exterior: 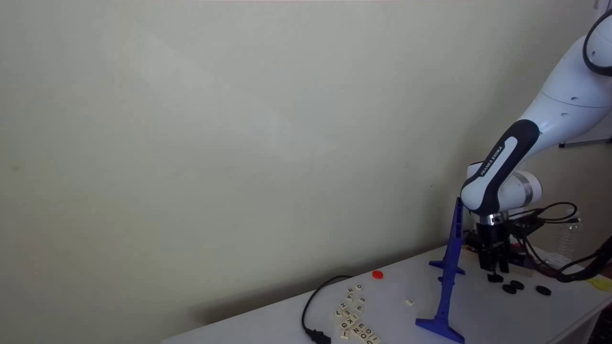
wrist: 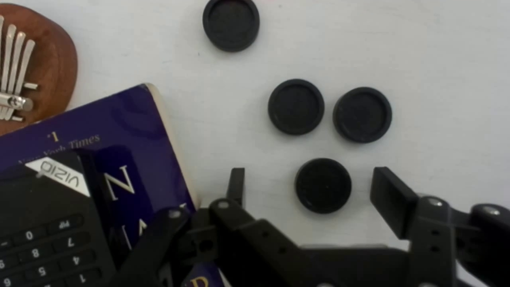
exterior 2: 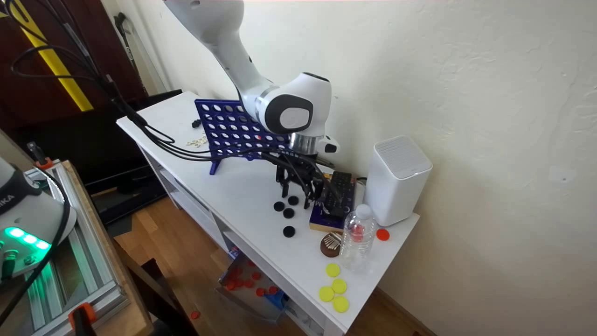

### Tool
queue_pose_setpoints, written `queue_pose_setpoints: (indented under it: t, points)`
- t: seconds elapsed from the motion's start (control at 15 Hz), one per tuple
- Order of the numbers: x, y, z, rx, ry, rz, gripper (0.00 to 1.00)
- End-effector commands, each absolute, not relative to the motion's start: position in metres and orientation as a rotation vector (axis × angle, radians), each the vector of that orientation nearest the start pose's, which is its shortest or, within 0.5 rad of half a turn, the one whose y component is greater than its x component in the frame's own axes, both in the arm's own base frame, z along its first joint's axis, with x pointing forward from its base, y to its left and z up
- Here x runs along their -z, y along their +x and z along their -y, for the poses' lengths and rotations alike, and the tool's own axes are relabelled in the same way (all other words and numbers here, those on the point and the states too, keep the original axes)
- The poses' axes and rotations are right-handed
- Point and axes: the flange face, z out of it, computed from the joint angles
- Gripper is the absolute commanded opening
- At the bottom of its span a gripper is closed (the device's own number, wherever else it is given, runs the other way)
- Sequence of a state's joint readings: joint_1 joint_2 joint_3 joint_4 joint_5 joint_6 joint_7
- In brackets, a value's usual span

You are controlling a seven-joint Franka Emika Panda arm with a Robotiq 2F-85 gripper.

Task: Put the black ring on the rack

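1. Currently your end effector (wrist: 308, 185) has its fingers (wrist: 390, 203) spread wide, gripping nothing.
2. Between them, in the wrist view, a black ring (wrist: 323, 185) lies flat on the table (wrist: 450, 79), looking off-centre toward the 3 o'clock finger; a slight shift that way would likely centre your grasp. Being round, it gives no long axis to match.
3. Near your 9 o'clock finger lies a book (wrist: 149, 155).
4. Farther out, in an exterior view, the rack (exterior: 448, 282) stands upright at 9 o'clock from the end effector.
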State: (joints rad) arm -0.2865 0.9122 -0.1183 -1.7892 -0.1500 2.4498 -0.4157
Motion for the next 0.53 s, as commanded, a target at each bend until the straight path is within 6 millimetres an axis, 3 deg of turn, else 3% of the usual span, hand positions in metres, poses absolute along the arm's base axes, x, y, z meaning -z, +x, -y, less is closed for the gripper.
queue_pose_setpoints:
  t: [0.0,0.2,0.47]
  points:
    - [-0.0191,0.5557,0.2389,-0.464,-3.160,0.257,0.85]
    - [-0.0193,0.5560,0.2387,-0.459,-3.155,0.253,0.84]
    - [-0.0189,0.5566,0.2379,-0.452,-3.151,0.248,0.65]
